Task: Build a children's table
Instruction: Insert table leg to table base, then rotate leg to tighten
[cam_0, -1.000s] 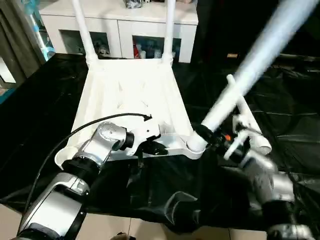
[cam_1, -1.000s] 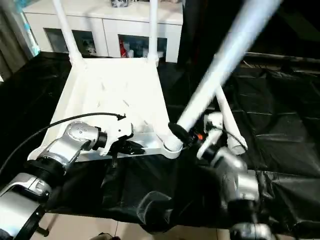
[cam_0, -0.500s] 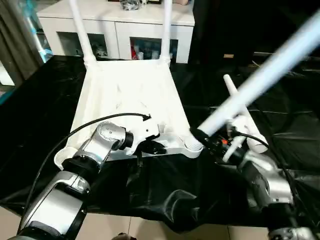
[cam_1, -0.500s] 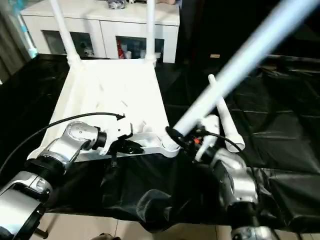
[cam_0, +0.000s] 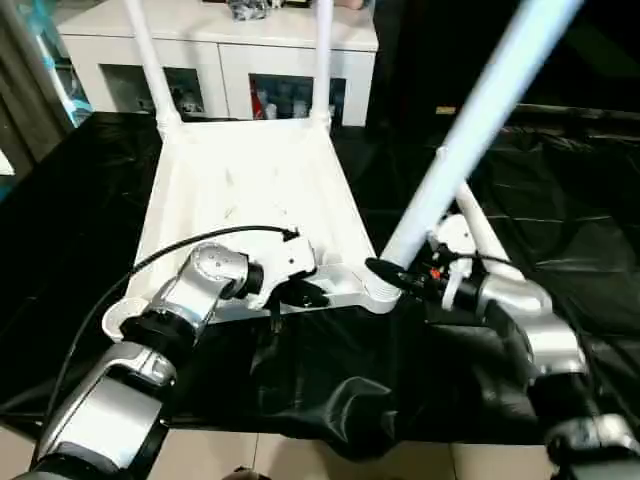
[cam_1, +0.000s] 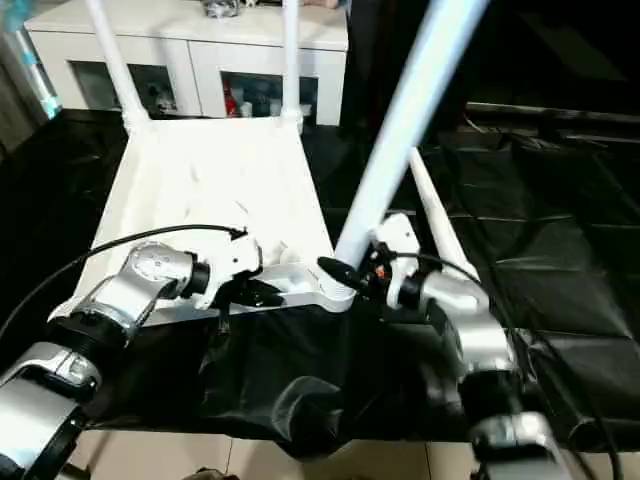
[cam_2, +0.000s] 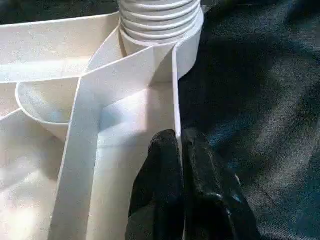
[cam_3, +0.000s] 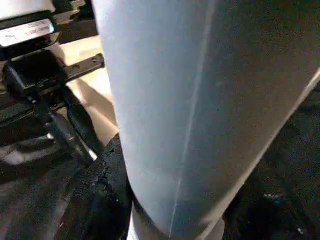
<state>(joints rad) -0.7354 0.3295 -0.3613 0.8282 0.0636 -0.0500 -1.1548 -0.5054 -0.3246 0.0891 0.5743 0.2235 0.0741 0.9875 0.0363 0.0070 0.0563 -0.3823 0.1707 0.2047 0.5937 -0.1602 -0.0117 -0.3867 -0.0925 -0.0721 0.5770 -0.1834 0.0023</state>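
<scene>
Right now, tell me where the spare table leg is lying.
In the left eye view, the spare leg lies on the black sheet right of the tabletop, partly behind the right gripper and the leg it holds.

The left arm is reaching in from the near left, forearm angled toward the centre, and the left gripper (cam_0: 300, 293) is pinching its black fingers (cam_2: 165, 185) together on the near rim of the tabletop (cam_0: 240, 170). The right arm is reaching in from the near right, wrist turned inward, and the right gripper (cam_0: 395, 277) is clasping the base of a steeply tilted leg (cam_0: 470, 120).
</scene>
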